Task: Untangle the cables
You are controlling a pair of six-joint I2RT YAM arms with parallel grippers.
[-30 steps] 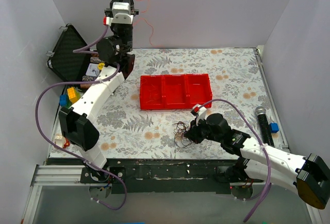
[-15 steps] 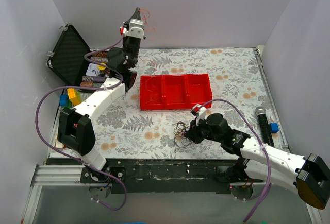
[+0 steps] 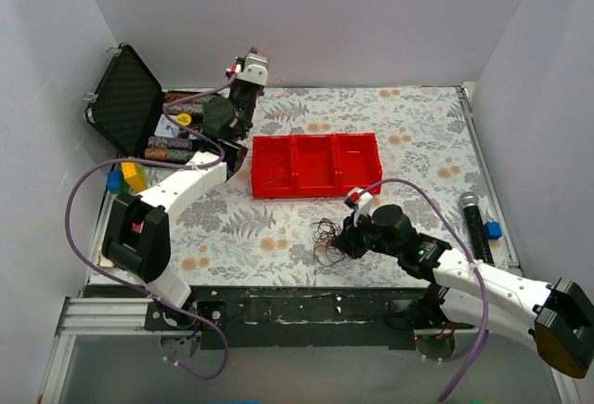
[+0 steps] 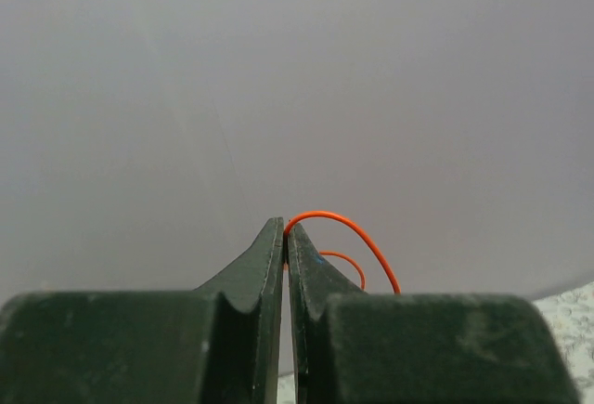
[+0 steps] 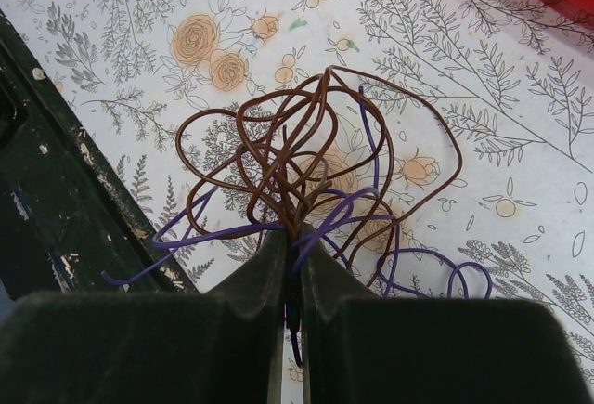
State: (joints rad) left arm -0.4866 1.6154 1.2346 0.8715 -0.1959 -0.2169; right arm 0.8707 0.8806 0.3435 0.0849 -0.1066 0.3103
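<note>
Orange-red wire [image 4: 320, 214], hair-thin, arcs out of the left gripper [image 4: 285, 237], whose jaws are clenched on it with a narrow gap showing; in the top view that gripper is raised at about 11 o'clock of the worktop [image 3: 418, 135], close to the back wall, and the wire's free length is too fine to trace there. The other cables [image 3: 325, 235] sit as a small clump at about 6 o'clock, between the red tray [image 3: 306, 191] and the front edge; the right gripper [image 5: 290, 237] is pinched tight on the clump's root, where the brown wires [image 5: 281, 158] and the purple wires [image 5: 223, 230] converge. From that pinch the brown loops fan toward 9 o'clock; purple tails trail to 6 and 1 o'clock on the worktop.

These wires look very light and springy rather than limp; the loops hold their round shape, so they will probably flick back when let go and drag neighbours along when pulled. They seem smooth and may slip through a flat pad unless gripped squarely; a hard tug could kink one or tighten a knot. The best hold is judged to be a single strand near a free end, such as the purple tail at 6 o'clock, with the other gripper anchoring the bundle at its root.
</note>
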